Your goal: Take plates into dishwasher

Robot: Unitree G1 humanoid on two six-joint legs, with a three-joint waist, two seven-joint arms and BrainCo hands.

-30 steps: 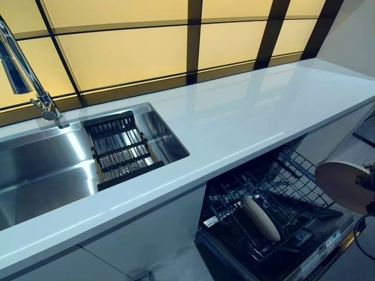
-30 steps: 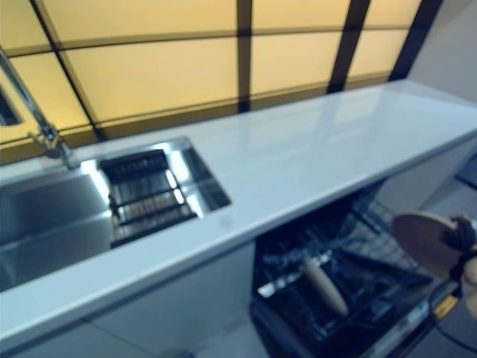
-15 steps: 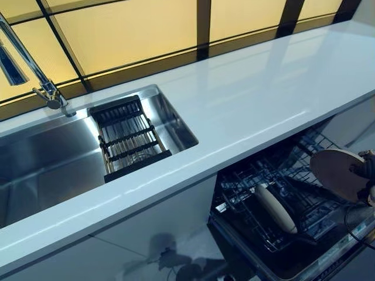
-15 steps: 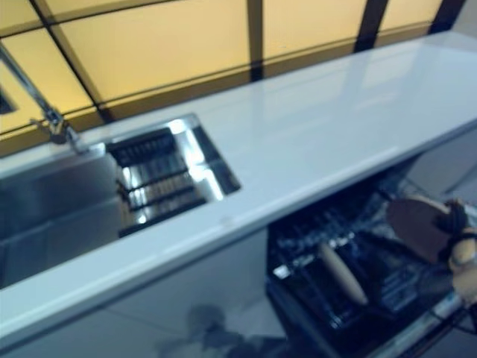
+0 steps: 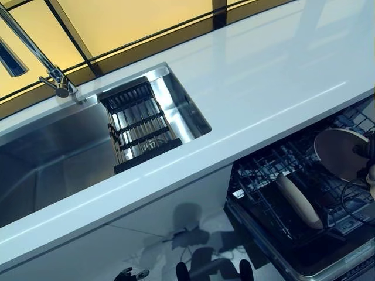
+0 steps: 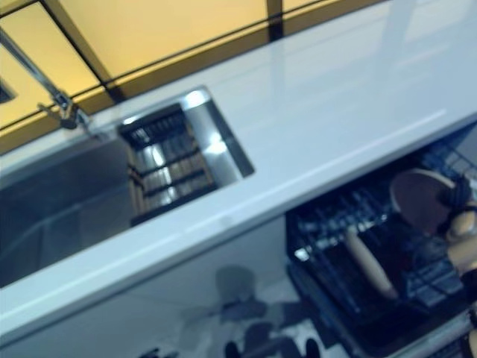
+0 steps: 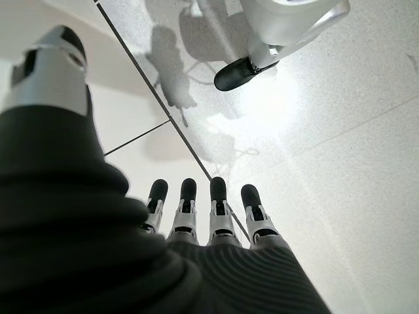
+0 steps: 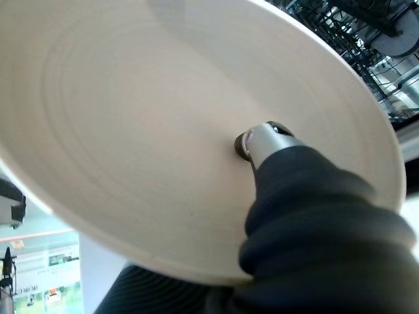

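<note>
While the right hand (image 5: pixel 368 161) pinches a plate (image 5: pixel 341 153) with its thumb (image 8: pixel 262 140) on the face, it hangs above the rack (image 5: pixel 275 193) at 3 o'clock; another plate (image 5: pixel 299 201) stands racked at 7 o'clock of it; left hand (image 7: pixel 196 216) straight-fingered, empty

steel sink (image 5: pixel 53 158) with tap (image 5: pixel 55 82), dark rack (image 5: pixel 140 126), white counter (image 5: pixel 275 76).

plates: two, one held (image 5: pixel 341 153), one standing in the dishwasher rack (image 5: pixel 299 201)
sink (image 5: pixel 53 158): one
faucet (image 5: pixel 44 64): one
</note>
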